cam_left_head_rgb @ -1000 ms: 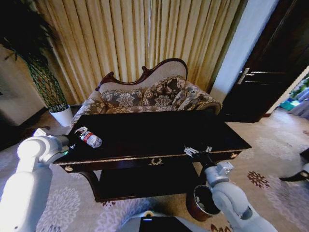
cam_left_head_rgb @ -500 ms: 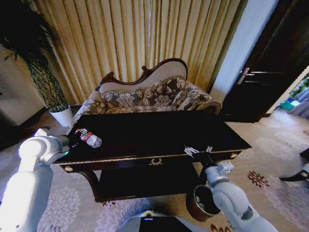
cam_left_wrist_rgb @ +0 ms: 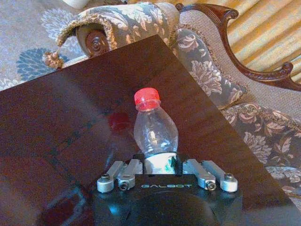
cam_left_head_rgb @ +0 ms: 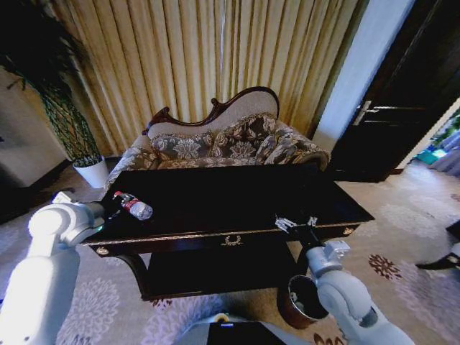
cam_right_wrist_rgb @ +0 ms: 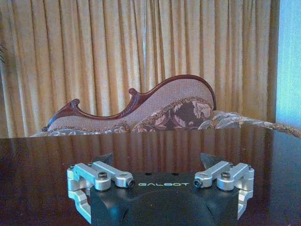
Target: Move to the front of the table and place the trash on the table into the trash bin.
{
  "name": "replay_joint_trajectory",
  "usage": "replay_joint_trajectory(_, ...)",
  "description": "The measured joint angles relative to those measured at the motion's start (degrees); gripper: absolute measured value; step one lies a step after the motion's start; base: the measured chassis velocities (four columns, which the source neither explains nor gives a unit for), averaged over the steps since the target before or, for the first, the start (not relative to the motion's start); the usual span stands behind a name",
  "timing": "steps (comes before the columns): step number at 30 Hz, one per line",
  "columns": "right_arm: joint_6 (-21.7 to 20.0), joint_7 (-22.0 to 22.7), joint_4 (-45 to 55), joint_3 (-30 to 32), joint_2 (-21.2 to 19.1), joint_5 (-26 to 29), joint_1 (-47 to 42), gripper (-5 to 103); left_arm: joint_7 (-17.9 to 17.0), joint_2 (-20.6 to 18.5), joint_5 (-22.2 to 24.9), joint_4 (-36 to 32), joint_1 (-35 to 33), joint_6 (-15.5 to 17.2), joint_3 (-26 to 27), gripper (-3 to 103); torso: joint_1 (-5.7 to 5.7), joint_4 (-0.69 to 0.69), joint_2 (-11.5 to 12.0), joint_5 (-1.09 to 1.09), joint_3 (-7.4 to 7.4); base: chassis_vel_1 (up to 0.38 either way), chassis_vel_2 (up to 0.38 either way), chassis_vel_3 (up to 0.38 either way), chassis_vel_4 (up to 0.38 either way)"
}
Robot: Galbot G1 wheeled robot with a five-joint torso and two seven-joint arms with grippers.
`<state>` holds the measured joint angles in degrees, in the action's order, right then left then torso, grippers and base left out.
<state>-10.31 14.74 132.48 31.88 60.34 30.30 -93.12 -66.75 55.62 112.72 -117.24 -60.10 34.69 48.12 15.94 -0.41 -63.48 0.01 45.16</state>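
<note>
Bottle sits clamped in the left gripper at the table's left end; sofa right behind, right gripper spread wide above the front edge, bin below.

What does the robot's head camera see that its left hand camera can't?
Head view alone: the small round reddish-brown trash bin on the floor beside the right gripper, which is open over the table's front edge. Both: the left gripper closed around the bottle, the clear red-capped plastic bottle, dark glossy wooden table, floral sofa.
</note>
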Motion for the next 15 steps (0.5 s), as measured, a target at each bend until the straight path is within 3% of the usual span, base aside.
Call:
replay_joint_trajectory(10, 0.16, -0.01, 0.28, 0.16, 0.07, 0.13, -0.12, 100, 1.49, -0.05, -1.62, -0.37, -0.87, 0.0, 0.15, 28, 0.0, 0.0, 0.0, -0.02, 0.0, 0.0, 0.0, 0.0, 0.0)
replay_joint_trajectory(14, 0.16, 0.06, 0.97, 0.49, -0.04, 1.22, -0.01, 100, 4.01, -0.31, -5.19, -0.98, -1.94, 0.12, 0.31, 28, 0.0, 0.0, 0.0, -0.02, 0.0, 0.0, 0.0, 0.0, 0.0)
replay_joint_trajectory(15, 0.17, 0.23, 1.33, 0.56, -0.26, 1.82, 0.04, 100, 5.2, -0.43, -7.99, -1.31, -2.66, 0.16, 0.32, 28, 0.0, 0.0, 0.0, -0.02, 0.0, 0.0, 0.0, 0.0, 0.0)
